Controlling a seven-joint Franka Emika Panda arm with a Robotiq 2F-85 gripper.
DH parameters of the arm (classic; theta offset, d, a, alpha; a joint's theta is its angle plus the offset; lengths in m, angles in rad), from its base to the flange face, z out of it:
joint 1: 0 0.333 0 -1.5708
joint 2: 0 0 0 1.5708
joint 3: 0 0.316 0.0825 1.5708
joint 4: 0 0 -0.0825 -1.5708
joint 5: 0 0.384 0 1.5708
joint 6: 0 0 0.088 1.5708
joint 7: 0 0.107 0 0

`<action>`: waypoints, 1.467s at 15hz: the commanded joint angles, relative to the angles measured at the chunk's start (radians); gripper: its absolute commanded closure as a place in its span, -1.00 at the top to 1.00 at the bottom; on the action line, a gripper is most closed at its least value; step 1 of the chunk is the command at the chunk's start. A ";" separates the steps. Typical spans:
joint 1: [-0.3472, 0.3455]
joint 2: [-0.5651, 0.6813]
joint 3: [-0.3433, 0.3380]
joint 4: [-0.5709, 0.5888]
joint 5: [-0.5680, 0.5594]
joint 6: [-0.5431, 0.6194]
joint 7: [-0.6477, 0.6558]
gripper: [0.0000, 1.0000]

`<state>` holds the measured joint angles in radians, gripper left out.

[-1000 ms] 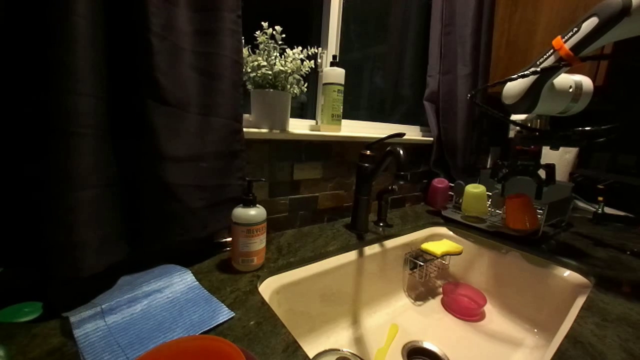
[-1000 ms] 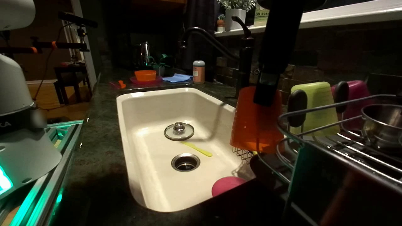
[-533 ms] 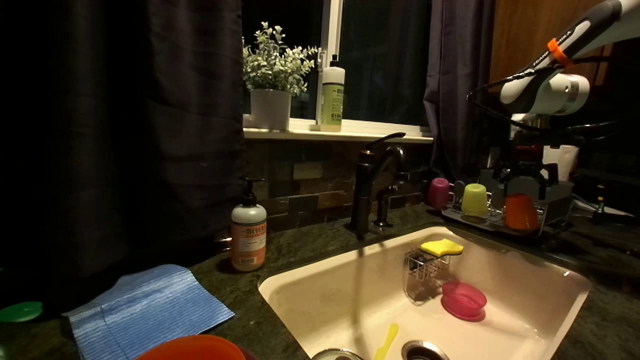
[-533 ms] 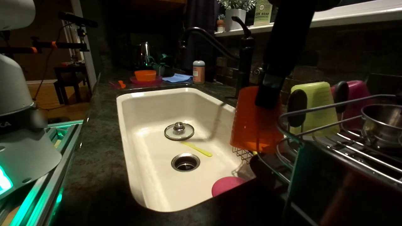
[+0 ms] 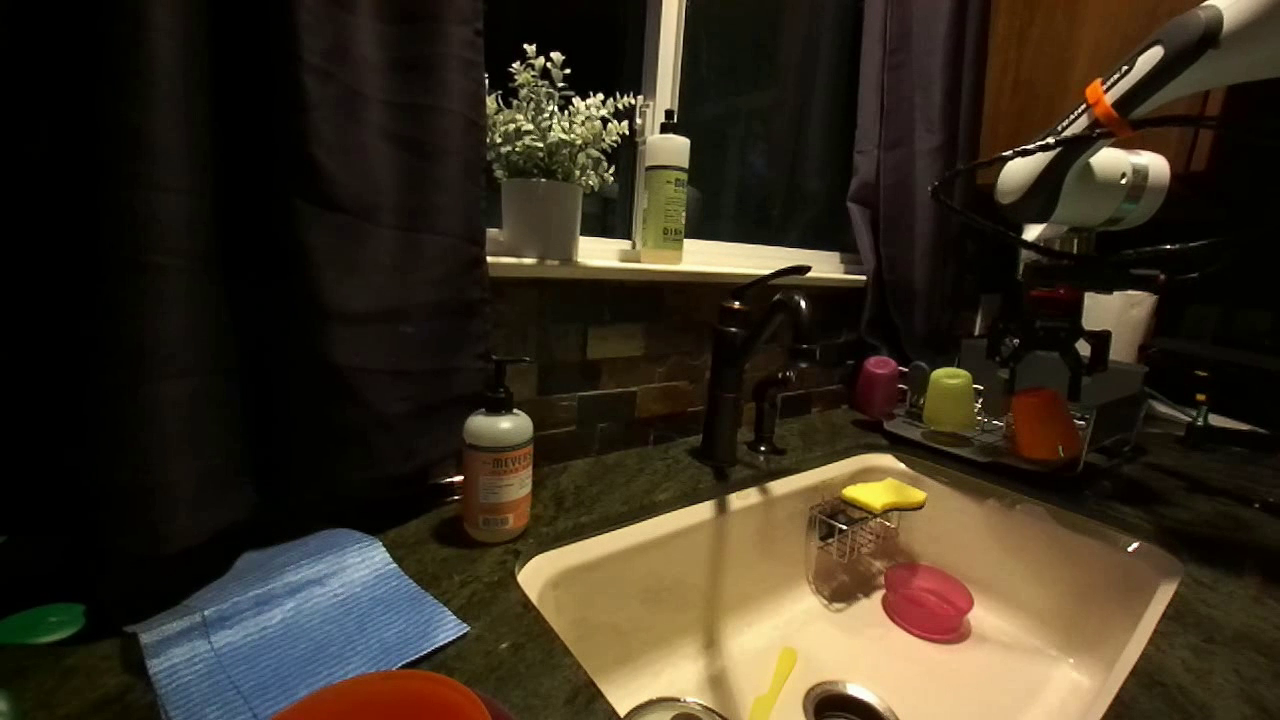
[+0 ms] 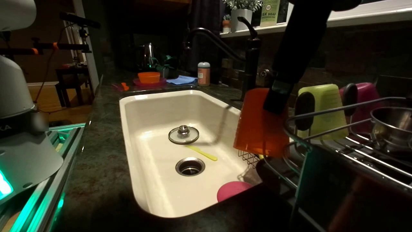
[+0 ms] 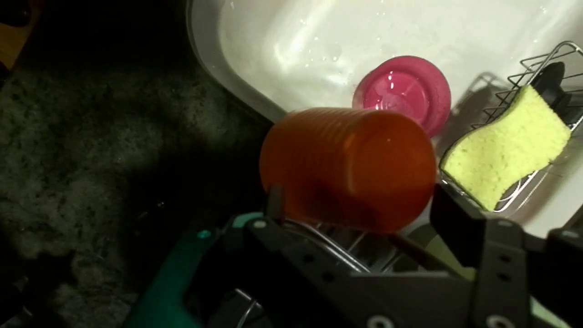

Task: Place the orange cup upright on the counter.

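Observation:
The orange cup [image 5: 1044,425] rests mouth down and slightly tilted at the corner of the dish rack in both exterior views. In the wrist view the same orange cup [image 7: 346,168] lies between the fingers of my gripper [image 7: 357,198], its base toward the right finger. The left finger overlaps the cup's edge, and the right one sits close against its other side. Whether both pads press on it cannot be made out. A dark finger [image 6: 276,100] crosses the cup's upper part in an exterior view. The counter [image 6: 93,154] is dark speckled stone around the sink.
The wire dish rack [image 5: 1110,400] also holds a yellow-green cup [image 6: 322,111] and a magenta cup [image 6: 367,103]. Beside it the white sink [image 6: 161,111] contains a pink dish [image 7: 405,91], and a sponge [image 7: 505,146] lies on a wire caddy. The dark faucet [image 6: 252,61] stands behind the sink.
The gripper has moved slightly sideways and its arm leans more. Its fingers have drawn somewhat nearer each other. In the last half second the orange cup has shifted and tilted a little.

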<state>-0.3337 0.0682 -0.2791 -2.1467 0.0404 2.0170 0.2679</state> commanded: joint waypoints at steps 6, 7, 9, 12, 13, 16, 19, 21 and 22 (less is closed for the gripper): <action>0.004 0.055 -0.028 0.053 0.034 -0.055 0.008 1.00; 0.007 0.061 -0.026 0.057 0.033 -0.063 0.014 1.00; 0.011 0.070 -0.024 0.066 0.034 -0.085 0.024 1.00; 0.016 0.083 -0.023 0.083 0.034 -0.117 0.035 1.00; 0.017 0.088 -0.023 0.088 0.032 -0.125 0.040 1.00; 0.017 0.104 -0.025 0.102 0.029 -0.145 0.047 0.79; 0.019 0.122 -0.024 0.115 0.032 -0.152 0.058 0.25; 0.023 0.129 -0.022 0.128 0.037 -0.157 0.067 0.07; 0.023 0.131 -0.023 0.135 0.037 -0.164 0.071 0.11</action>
<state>-0.3145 0.1709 -0.2940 -2.0403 0.0648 1.8901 0.3235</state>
